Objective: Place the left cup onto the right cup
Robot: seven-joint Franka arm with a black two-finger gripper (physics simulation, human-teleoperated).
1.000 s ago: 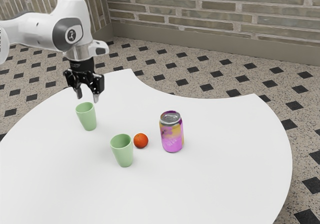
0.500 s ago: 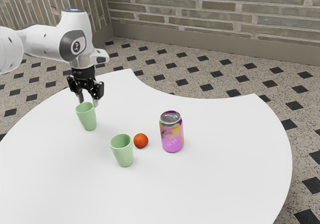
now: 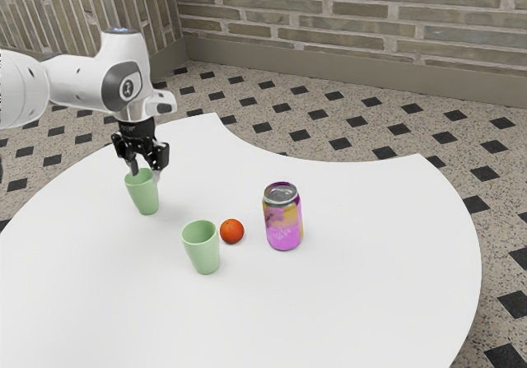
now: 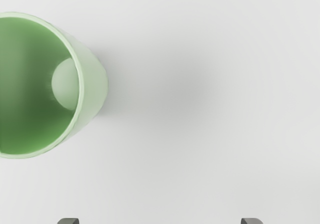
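The gripper point(image 3: 142, 170) hung with its jaws spread wide, holding nothing. Its fingertips point(image 3: 156, 170) were level with the rim of the left cup point(image 3: 143, 193), one on each side of the mouth in the exterior view. Whether either one touched the rim could not be told. In the wrist view the two dark fingertips point(image 4: 67, 220) stood far apart. The left cup point(image 4: 35, 83) was seen from above there, open end up, pale base showing inside, and lay off toward one fingertip rather than midway between them.

The left cup stood upright on the white table point(image 3: 346, 302), toward the exterior view's left. The right cup point(image 3: 202, 249), also green and upright, stood nearer the camera and toward the exterior view's right, well apart from the left cup. An orange ball point(image 3: 232, 231) lay just beside the right cup. A pink and yellow can point(image 3: 282, 216) stood upright near the ball, further toward the exterior view's right.

The white arm point(image 3: 74, 80) came in from the exterior view's left and bent down to the gripper. Behind the table were a tiled floor point(image 3: 395, 129) and a brick wall point(image 3: 370, 14).
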